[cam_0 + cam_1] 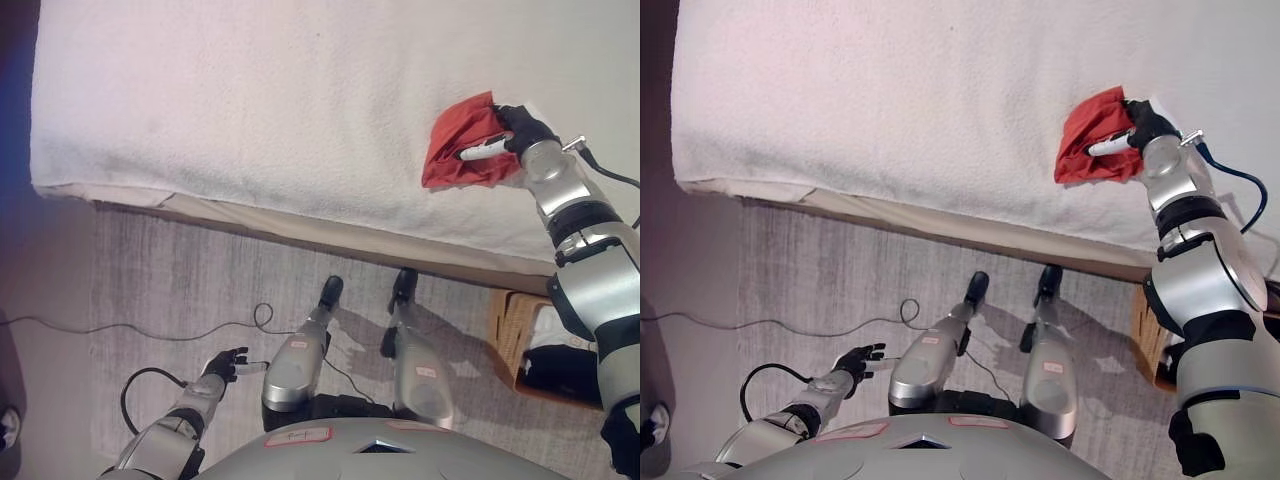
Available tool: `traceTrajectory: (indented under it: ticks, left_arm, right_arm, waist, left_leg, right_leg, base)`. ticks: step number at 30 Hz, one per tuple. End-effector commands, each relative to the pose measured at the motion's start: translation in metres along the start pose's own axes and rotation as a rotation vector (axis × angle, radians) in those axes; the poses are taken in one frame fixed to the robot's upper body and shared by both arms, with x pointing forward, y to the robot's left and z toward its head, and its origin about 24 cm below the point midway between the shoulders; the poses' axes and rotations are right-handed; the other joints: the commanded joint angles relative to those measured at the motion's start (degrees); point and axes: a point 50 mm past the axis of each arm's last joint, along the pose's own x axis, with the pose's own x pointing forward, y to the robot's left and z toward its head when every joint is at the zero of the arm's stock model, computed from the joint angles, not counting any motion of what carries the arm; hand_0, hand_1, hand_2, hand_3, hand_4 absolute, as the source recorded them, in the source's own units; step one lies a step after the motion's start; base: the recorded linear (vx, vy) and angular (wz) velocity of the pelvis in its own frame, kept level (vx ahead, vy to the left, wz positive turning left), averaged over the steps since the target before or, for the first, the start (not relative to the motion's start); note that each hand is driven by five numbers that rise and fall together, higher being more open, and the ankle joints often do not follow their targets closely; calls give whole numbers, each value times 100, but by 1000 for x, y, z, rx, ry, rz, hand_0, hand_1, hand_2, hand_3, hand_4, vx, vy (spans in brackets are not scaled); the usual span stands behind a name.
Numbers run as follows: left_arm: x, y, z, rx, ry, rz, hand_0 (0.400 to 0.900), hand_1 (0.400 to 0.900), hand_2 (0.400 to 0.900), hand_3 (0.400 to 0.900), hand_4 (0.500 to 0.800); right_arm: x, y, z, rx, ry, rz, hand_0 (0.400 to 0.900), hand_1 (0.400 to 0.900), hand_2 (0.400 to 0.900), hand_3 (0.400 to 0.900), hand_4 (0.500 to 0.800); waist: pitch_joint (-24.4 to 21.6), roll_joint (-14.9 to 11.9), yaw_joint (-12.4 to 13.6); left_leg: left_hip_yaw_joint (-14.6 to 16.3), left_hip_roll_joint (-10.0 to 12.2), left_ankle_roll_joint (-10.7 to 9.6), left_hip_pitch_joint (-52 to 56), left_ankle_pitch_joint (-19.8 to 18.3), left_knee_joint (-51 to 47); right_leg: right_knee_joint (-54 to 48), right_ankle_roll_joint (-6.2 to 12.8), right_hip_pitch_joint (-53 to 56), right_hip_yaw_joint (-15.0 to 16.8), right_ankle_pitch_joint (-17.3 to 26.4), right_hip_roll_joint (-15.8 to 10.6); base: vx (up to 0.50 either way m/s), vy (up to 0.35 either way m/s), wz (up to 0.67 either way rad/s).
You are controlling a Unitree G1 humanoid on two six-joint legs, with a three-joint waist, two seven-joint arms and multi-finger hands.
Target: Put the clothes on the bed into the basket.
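Right robot hand (515,130) is over the red cloth (462,145) on the bed (300,90). Left robot hand (224,365) hangs below the bed, fingers spread. The basket (510,335) is partly hidden by the right arm.

- Apart from the marked stickers on the robot's own body, no text, number, brand or sign can be read anywhere in either eye view.
- The white bed (300,100) carries no print or label.
- The red cloth (462,142) lying on the bed is plain, with no tag or lettering that shows.
- The wicker basket (508,335) on the floor at the right shows no label; the dark and white things inside it bear no legible writing.
- The grey carpet (180,290) in front of the bed has no markings or signs.
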Motion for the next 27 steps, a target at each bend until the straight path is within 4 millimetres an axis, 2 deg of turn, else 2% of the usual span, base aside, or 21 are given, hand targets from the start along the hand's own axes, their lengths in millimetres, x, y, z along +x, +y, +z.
traceTrajectory:
  ticks: [1, 2, 3, 4, 14, 21, 27]
  left_arm:
    - [-6, 25, -23, 65, 74, 56, 900, 900, 900, 900, 800]
    - [-5, 25, -21, 65, 65, 57, 900, 900, 900, 900, 800]
    - [-5, 25, -18, 68, 55, 58, 900, 900, 900, 900, 800]
    - [-4, 24, -14, 73, 44, 57, 900, 900, 900, 900, 800]
    - [-3, 25, -5, 73, 20, 62, 900, 900, 900, 900, 800]
    - [-2, 27, -1, 67, 17, 74, 900, 900, 900, 900, 800]
    - [-1, 28, 1, 63, 26, 84, 900, 900, 900, 900, 800]
  right_arm:
    - [0, -37, 42, 9, -101, -118, 900, 900, 900, 900, 800]
    - [0, -36, 43, 6, -104, -116, 900, 900, 900, 900, 800]
    - [0, -38, 45, 4, -106, -122, 557, 557, 557, 557, 594]
    - [0, -38, 42, 13, -94, -129, 400, 400, 400, 400, 500]
    - [0, -38, 36, 43, -71, -134, 400, 400, 400, 400, 500]
    - [1, -34, 42, 40, -83, -123, 400, 400, 400, 400, 500]
    - [1, -30, 40, 28, -76, -108, 400, 400, 400, 400, 500]
  waist:
    - [-108, 11, 134]
    - [-89, 32, 145]
    - [-64, 58, 154]
    - [-45, 76, 176]
    - [-39, 132, 221]
    - [-81, 99, 155]
    - [-176, 2, 51]
  left_leg:
    - [245, -167, 116, -228, 254, -249]
    - [226, -184, 118, -248, 265, -242]
    - [204, -202, 114, -275, 280, -243]
    - [171, -218, 116, -289, 294, -245]
    - [89, -273, 118, -341, 340, -279]
    - [124, -253, 117, -283, 336, -320]
    - [223, -233, 123, -210, 283, -301]
  right_leg:
    - [740, 415, -106, 448, -723, -391]
    - [731, 417, -105, 440, -712, -402]
    - [719, 420, -106, 435, -705, -412]
    - [714, 423, -103, 412, -702, -426]
    - [666, 450, -58, 324, -692, -497]
    - [635, 446, -31, 374, -675, -493]
    - [576, 453, 55, 430, -654, -499]
  base:
    - [-10, 6, 18]
    - [-13, 9, 18]
    - [-15, 3, 20]
    - [-19, 0, 20]
    - [-2, 12, 9]
    - [-4, 8, -2]
    - [-9, 24, -11]
